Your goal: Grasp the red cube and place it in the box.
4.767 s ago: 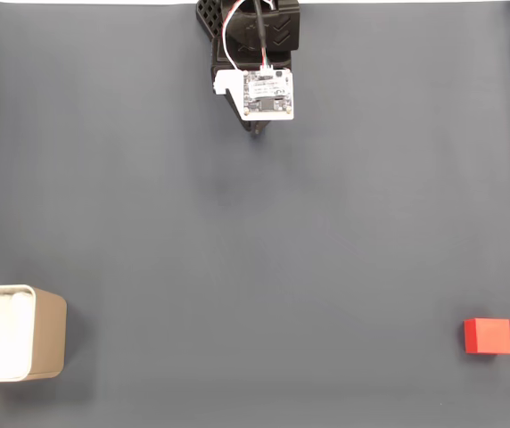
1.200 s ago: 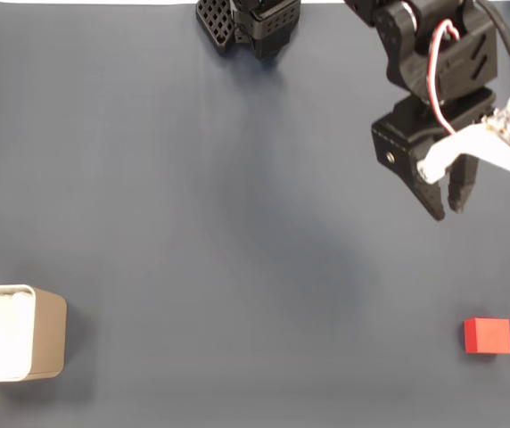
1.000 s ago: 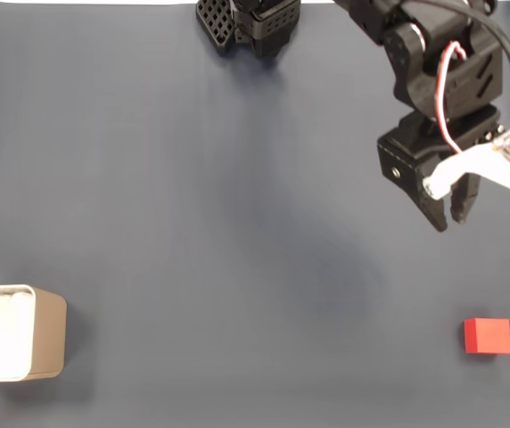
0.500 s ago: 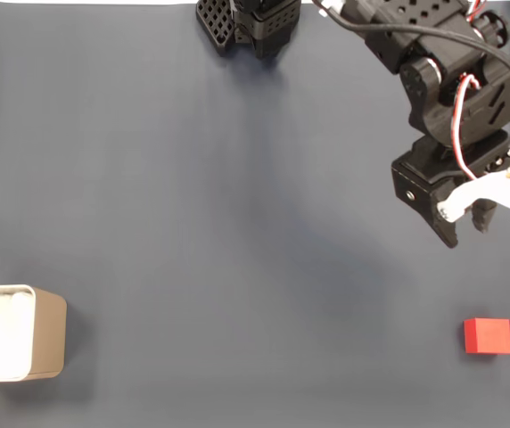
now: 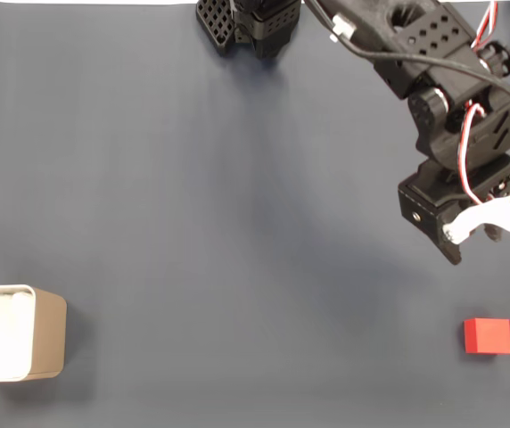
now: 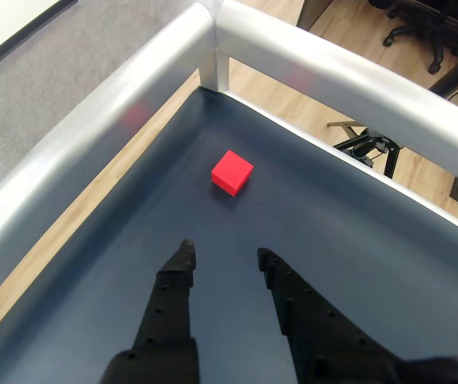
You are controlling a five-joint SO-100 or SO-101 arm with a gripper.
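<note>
In the wrist view the gripper (image 6: 223,254) occupies the lower foreground. Its two black fingers (image 6: 173,288) stand apart with a clear gap of dark mat between the tips, and nothing is held. Beyond the tips, well apart from them and slightly to the right of the gap's centre line, the red cube (image 6: 232,172) rests flat on the dark blue-grey mat (image 6: 373,256). Farther back, the silver metal rail (image 6: 213,32) forms a corner around the mat edge, with wooden floor (image 6: 349,48) visible past it.

In the fixed view the arm (image 5: 442,80) extends from the base at the top centre toward the right side. Compared with half a second earlier, the gripper (image 5: 473,248) has shifted lower in the picture and slightly to the right, reducing its separation from the cube. The red cube (image 5: 488,336) lies near the lower right corner, in the same place as in all earlier frames, untouched and apart from the gripper above it. The box (image 5: 14,333) stands at the lower left edge, white lining visible, also unmoved, well apart from both cube and gripper.
</note>
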